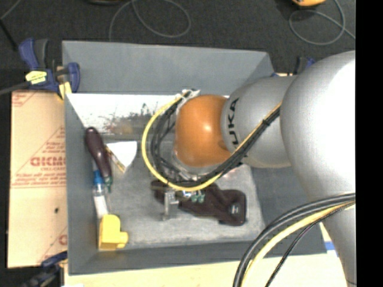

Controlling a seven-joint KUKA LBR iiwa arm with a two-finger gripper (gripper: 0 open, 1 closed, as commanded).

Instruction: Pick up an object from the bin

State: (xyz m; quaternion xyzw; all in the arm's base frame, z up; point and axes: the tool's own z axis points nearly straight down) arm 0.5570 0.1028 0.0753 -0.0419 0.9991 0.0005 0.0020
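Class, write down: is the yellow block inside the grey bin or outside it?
Inside: the yellow block lies on the floor of the bin, in its near left corner, enclosed by the walls.

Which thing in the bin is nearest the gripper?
The dark brown floppy piece right at the gripper; the yellow block and maroon-handled tool lie off by the view's left wall.

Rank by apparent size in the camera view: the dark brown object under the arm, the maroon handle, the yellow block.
1. dark brown object, though partly hidden by the arm
2. maroon handle and yellow block: too alike in area to rank
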